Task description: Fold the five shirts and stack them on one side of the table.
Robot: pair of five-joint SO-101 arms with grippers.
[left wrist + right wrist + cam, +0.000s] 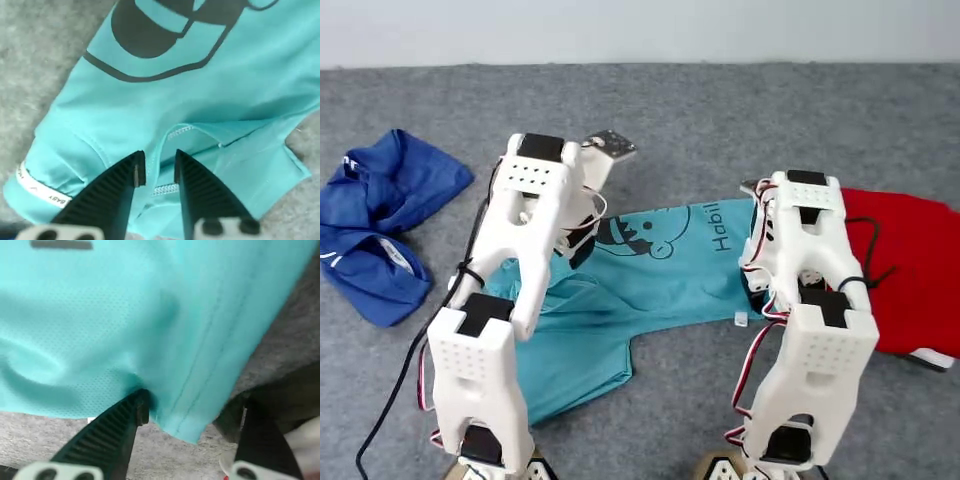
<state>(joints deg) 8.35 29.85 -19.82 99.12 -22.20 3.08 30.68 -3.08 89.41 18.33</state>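
Observation:
A teal shirt (650, 275) with a dark print lies spread and creased on the grey carpeted table (720, 110), under both arms. My left gripper (578, 235) is low over its left part. In the left wrist view the left gripper (157, 167) is open only a narrow gap, and a raised fold of the teal shirt (200, 100) runs between the fingers. My right gripper (757, 290) is at the shirt's right edge. In the right wrist view the right gripper (192, 410) is part open, with the hem of the teal shirt (100, 315) between its fingers.
A crumpled blue shirt (380, 225) lies at the far left. A red shirt (910, 270) lies flat at the right edge, near the teal one, with a white edge (932, 358) showing beneath it. Bare carpet stretches along the back.

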